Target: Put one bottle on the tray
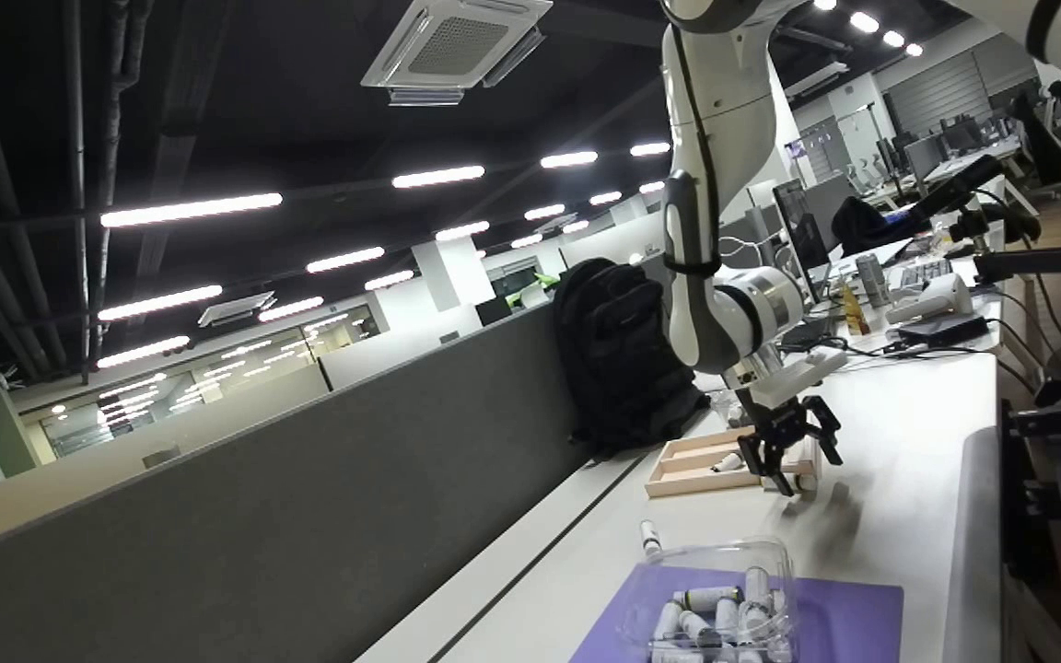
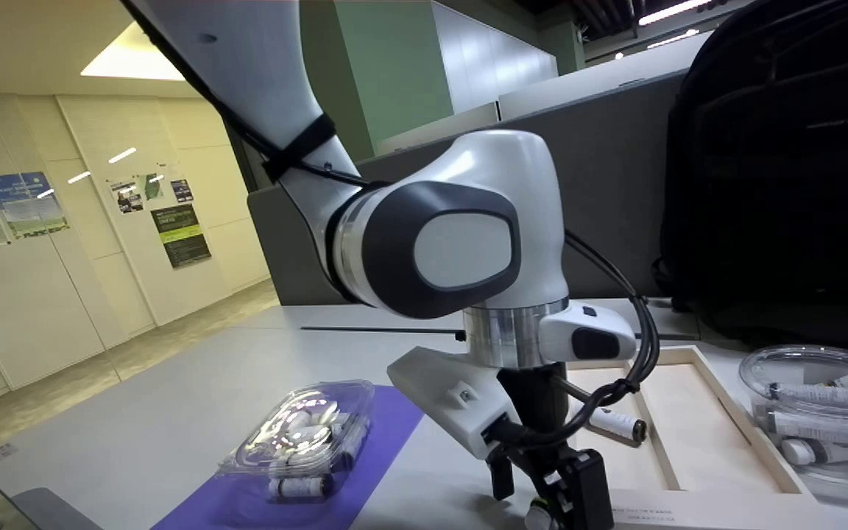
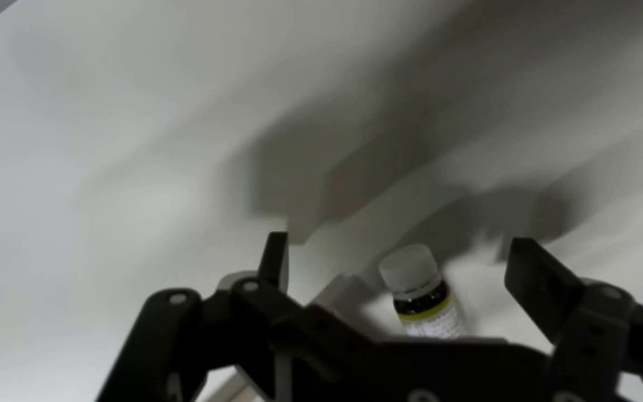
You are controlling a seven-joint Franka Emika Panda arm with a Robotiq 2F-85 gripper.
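Note:
The tray is light tan wood, low-rimmed and divided; its rim shows in both exterior views. A small white-labelled bottle lies in it, also seen in an exterior view left of a divider. Another bottle with a white cap and yellow band lies on the table just outside the tray; its cap shows low in an exterior view. My gripper is open above this bottle, the bottle between its fingers with gaps on both sides. The bottle's lower part is hidden by the gripper.
A clear plastic container with several bottles stands on a purple mat. One more bottle is near it. A round clear container with several bottles stands beside the tray. A black backpack leans on the grey partition.

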